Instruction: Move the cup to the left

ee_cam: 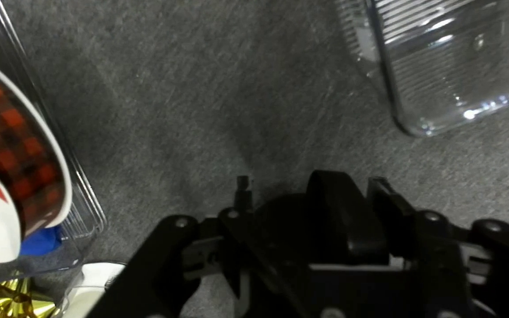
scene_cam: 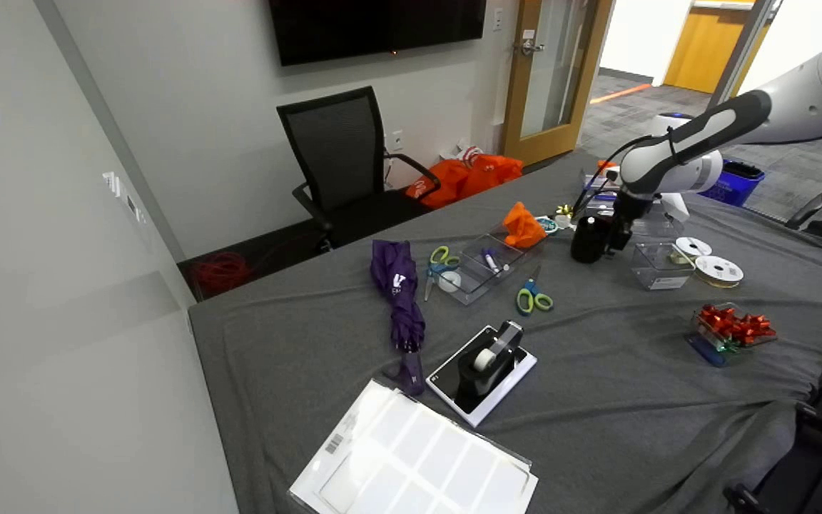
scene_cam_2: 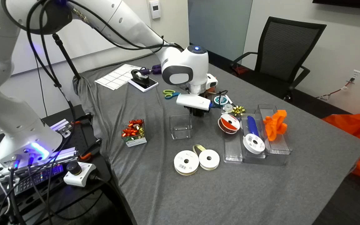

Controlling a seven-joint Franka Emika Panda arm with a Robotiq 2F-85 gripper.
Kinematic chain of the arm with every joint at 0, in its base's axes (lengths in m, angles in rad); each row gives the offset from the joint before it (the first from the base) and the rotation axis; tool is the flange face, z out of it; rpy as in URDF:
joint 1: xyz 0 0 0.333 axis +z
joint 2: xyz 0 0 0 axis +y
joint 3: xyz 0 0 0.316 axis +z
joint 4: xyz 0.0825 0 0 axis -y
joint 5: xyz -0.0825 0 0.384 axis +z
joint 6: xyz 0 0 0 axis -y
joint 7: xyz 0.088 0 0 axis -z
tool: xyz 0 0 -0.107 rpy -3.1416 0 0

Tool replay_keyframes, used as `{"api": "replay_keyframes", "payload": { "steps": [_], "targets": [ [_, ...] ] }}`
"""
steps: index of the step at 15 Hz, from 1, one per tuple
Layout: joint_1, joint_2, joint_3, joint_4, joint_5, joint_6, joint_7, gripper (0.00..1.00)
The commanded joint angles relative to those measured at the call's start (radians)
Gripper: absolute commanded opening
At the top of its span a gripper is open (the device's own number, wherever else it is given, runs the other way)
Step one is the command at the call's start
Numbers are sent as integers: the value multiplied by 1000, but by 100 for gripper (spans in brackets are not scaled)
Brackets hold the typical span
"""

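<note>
The cup (scene_cam: 586,241) is a small black cylinder standing upright on the grey cloth in an exterior view. My gripper (scene_cam: 621,227) is low at its side there, partly overlapping it. In the wrist view the cup's dark body (ee_cam: 281,216) and its curved handle (ee_cam: 347,216) lie between the two fingers of my gripper (ee_cam: 310,184). The fingers are spread apart. A thin gap shows between the handle and the finger beside it; contact at the opposite finger is too dark to tell. In an exterior view the cup is hidden behind the wrist and dark gripper (scene_cam_2: 198,111).
A clear bin (scene_cam_2: 181,128) stands close to the gripper. White ribbon spools (scene_cam_2: 186,162) lie nearby. A clear organizer (scene_cam_2: 233,153) holds a red ribbon spool (scene_cam_2: 229,123) and an orange item (scene_cam_2: 274,125). Scissors (scene_cam: 534,296) and a clear tray (scene_cam: 468,289) lie past the cup.
</note>
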State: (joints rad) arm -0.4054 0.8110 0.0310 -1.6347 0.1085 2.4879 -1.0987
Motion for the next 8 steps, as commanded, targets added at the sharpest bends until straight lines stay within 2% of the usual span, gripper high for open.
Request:
{"api": "replay_keyframes", "payload": {
  "steps": [1, 6, 7, 8],
  "targets": [
    [-30, 22, 25, 21, 8, 16, -35, 37],
    [-39, 19, 28, 14, 8, 24, -41, 3],
    [-40, 17, 29, 11, 8, 25, -43, 0],
    [-44, 13, 31, 7, 10, 30, -48, 3]
  ]
}}
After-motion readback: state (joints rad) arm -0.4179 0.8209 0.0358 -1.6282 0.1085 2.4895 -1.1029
